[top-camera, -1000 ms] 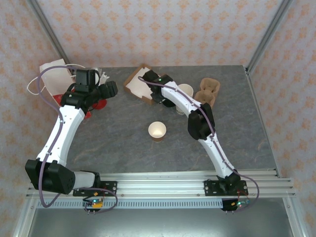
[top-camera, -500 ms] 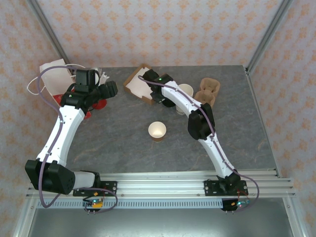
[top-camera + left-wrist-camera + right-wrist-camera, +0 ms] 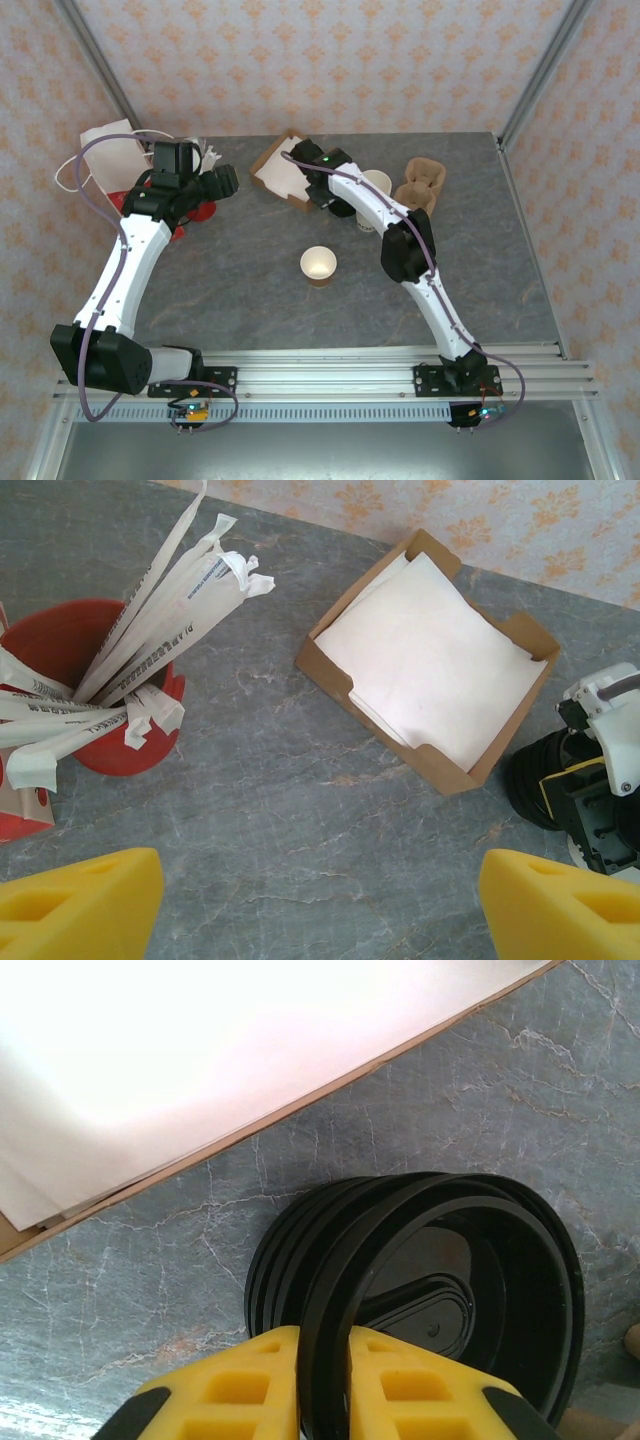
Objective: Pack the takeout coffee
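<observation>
Black top lid point(image 3: 440, 1290) on the lid stack point(image 3: 275, 1270): right gripper point(image 3: 323, 1365) is pinching its rim, jaws narrow. The left gripper point(image 3: 320, 905) is hanging wide, empty. The paper cup point(image 3: 319, 265) is sitting uncapped mid-table. Next, likely: lifting one lid only, carrying it to the cup.

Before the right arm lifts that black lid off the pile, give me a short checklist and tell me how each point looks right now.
1. Right gripper on the top lid, one finger on each side of its rim: ok.
2. Only one lid pinched: the lid stack is nested and fanned out, so cannot tell.
3. Open cup upright mid-table, mouth uncovered: ok.
4. Left gripper open and away from the cup: ok.
5. Napkin box apart from the lids: ok.
</observation>
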`<state>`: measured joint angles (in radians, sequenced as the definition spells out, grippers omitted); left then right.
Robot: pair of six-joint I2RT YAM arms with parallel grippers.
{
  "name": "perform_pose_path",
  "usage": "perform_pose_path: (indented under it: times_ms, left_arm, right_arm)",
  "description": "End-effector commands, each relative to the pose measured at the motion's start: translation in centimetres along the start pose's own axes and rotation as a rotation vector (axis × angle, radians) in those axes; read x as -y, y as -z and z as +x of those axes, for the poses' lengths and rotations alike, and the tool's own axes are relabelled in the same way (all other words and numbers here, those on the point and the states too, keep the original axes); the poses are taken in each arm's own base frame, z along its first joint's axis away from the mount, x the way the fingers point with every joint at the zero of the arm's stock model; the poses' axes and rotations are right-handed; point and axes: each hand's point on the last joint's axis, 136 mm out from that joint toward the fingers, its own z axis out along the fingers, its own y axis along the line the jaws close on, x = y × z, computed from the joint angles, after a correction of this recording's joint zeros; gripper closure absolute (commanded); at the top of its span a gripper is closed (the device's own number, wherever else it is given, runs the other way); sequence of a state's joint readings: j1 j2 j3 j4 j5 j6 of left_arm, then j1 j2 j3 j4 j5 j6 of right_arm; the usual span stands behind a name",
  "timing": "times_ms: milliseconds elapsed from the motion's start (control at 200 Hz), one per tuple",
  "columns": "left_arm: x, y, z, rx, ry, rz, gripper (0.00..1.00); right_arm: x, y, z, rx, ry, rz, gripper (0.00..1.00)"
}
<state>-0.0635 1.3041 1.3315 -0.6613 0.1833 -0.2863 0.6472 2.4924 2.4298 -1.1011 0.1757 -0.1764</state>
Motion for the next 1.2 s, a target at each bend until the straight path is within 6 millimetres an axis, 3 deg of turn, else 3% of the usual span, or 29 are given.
perform_pose_path:
  times_ms: [0, 235, 581, 676, 786, 966, 1111, 1196]
  left_arm:
    - [0.1, 0.8, -0.5, 0.036, -0.018, 0.008, 0.17]
    - [0.4, 0.9, -0.5, 0.043, 0.004, 0.027, 0.17]
    - [1.1, 1.7, 0.6, 0.052, 0.056, 0.101, 0.18]
    - [1.9, 2.1, 1.1, 0.057, 0.09, 0.158, 0.18]
    - [4.0, 3.1, 1.1, 0.092, 0.186, 0.318, 0.17]
    - [7.4, 6.4, -1.4, 0.189, 0.432, 0.601, 0.17]
    - [9.6, 9.8, -3.1, 0.242, 0.569, 0.782, 0.16]
    - [10.4, 11.0, -3.5, 0.242, 0.615, 0.833, 0.14]
  right_arm:
    - [1.1, 2.4, -0.8, 0.033, -0.029, 0.004, 0.84]
    - [1.0, 4.8, -1.6, 0.083, -0.041, -0.025, 0.84]
    - [-0.4, 11.5, -3.2, 0.215, -0.036, -0.164, 0.85]
    - [-1.4, 14.4, -3.2, 0.256, -0.054, -0.286, 0.85]
    - [-2.6, 19.9, -3.6, 0.378, -0.111, -0.481, 0.85]
    - [-2.1, 28.8, -3.7, 0.618, -0.29, -0.738, 0.85]
    - [-2.5, 33.9, -3.3, 0.75, -0.434, -0.999, 0.85]
    - [-2.8, 35.6, -3.1, 0.78, -0.492, -1.124, 0.85]
